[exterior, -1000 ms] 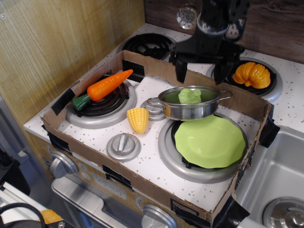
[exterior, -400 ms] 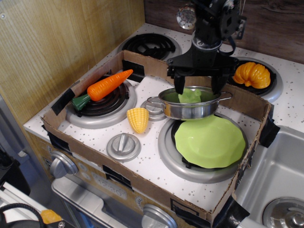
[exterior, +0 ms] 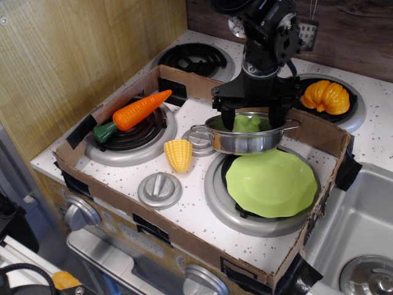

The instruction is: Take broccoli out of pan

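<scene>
The shiny steel pan (exterior: 242, 142) with two loop handles stands on the toy stove inside a cardboard frame. The pale-green broccoli (exterior: 246, 123) lies inside it. My black gripper (exterior: 251, 118) reaches down into the pan from above. Its two fingers are spread apart, one on each side of the broccoli. I cannot see them touching it. The lower part of the broccoli is hidden by the pan wall.
A lime-green scalloped plate (exterior: 271, 182) lies right in front of the pan. A corn cob (exterior: 178, 154) lies to its left, a carrot (exterior: 132, 113) on the left burner. An orange pumpkin (exterior: 325, 96) sits at the back right. The cardboard wall (exterior: 184, 78) rings the stove; a sink (exterior: 359, 246) is right.
The gripper has come down and slightly left, from above the pan's back rim into the pan, with its fingers now around the broccoli. The pan and broccoli have not moved.
</scene>
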Tool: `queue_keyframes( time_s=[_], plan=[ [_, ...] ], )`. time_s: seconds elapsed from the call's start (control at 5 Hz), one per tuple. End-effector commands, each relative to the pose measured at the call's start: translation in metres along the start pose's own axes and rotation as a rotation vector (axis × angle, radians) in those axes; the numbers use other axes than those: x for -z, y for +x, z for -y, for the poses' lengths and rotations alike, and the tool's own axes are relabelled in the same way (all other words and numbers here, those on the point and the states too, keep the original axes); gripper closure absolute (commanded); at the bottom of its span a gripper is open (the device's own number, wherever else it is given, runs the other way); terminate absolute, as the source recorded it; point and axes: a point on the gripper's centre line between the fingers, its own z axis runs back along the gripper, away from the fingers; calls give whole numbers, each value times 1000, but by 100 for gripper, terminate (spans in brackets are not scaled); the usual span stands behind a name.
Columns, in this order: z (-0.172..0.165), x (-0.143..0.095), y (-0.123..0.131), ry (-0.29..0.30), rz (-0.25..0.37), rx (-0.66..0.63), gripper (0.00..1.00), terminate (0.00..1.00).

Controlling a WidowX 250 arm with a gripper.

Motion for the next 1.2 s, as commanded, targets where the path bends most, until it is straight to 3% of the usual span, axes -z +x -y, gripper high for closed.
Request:
queue_keyframes(
  time_s=[0.0,0.2,0.4,0.8,1.0],
  plan=[
    [0,0,1,-33,31,-36,0,0],
    [-3,3,-1,-59,93,-28,0,0],
    [-4,-3,1,-32,102,-30,100,0],
    [-4,-47,24,21,129,-11,100,0],
    [-7,-79,41,63,181,20,100,0]
  ],
)
